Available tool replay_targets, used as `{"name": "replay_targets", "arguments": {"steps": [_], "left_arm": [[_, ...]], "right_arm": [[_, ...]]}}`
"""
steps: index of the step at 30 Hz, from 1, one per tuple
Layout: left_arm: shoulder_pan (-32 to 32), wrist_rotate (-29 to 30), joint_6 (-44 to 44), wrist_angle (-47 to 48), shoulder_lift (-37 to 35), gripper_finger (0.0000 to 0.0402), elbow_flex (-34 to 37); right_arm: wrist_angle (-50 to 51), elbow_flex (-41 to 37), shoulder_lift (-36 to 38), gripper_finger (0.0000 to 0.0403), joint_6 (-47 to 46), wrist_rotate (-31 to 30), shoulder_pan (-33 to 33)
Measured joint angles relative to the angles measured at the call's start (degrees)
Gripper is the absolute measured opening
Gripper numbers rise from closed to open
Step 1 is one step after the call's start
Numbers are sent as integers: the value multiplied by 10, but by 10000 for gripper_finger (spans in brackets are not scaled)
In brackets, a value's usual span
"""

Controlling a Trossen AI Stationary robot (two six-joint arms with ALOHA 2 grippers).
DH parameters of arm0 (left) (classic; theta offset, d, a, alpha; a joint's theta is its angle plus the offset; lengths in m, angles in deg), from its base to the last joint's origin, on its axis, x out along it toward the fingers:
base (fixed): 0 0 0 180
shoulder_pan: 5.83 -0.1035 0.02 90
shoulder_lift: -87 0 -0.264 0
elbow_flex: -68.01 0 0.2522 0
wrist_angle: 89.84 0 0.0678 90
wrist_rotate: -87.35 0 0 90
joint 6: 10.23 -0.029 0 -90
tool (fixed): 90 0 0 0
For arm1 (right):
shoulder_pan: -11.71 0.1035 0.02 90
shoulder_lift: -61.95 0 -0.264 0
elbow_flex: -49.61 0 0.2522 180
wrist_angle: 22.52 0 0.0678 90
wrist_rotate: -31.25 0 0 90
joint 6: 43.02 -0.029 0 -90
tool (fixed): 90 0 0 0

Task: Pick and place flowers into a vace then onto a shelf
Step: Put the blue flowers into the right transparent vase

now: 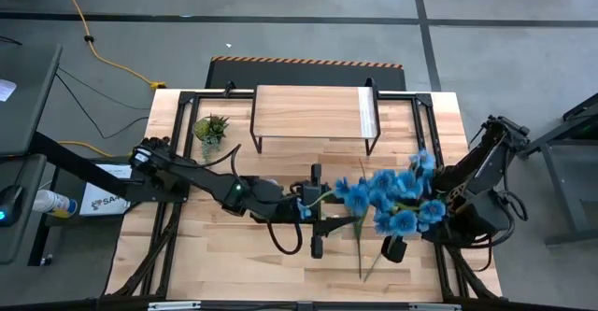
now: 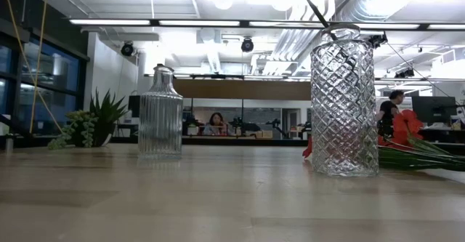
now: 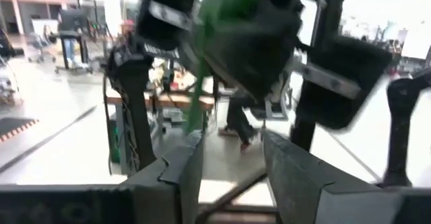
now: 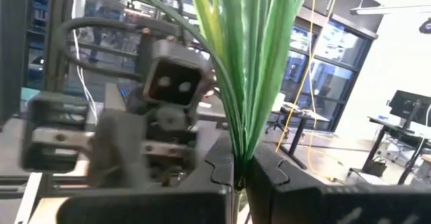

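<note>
The blue flower cluster [image 1: 392,199] hangs over the table's right half, and its green stem [image 1: 327,197] reaches toward the left. My right gripper [image 1: 433,204] is shut on its green leaves [image 4: 249,62]. My left gripper [image 1: 322,204] faces it, open. The stem [image 3: 197,96] runs down beside one of its fingers [image 3: 180,173]. The shelf [image 1: 313,115] stands at the table's far middle. Two glass vases, a ribbed one [image 2: 160,115] and a diamond-cut one [image 2: 345,104], stand on the table. Red flowers [image 2: 403,129] lie beside the diamond-cut vase. My right gripper pinches the bundle of green leaves and stem [image 4: 237,153] between its two fingers. The fingers come level from the table's right side, and the leaves fan upward from them. My left gripper stands around the stem's end; I cannot tell whether a finger touches it.
A small green potted plant [image 1: 210,129] stands at the far left, left of the shelf. Loose green stems [image 1: 363,250] lie on the table near its front edge, under the blue cluster. People show in the room beyond the table [image 2: 216,122].
</note>
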Motion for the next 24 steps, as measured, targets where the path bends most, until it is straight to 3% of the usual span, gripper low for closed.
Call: {"name": "replay_targets", "arguments": {"steps": [7,15,24], "left_arm": [[11,8,27,84,-32,217,0],[31,12,79,180,-52,220,0],[46,42,208,347,-54,220,0]], "right_arm": [[-1,1,21,5,27,1,0],[-2,1,56,5,26,43,0],[5,1,94,5,-56,207,0]]}}
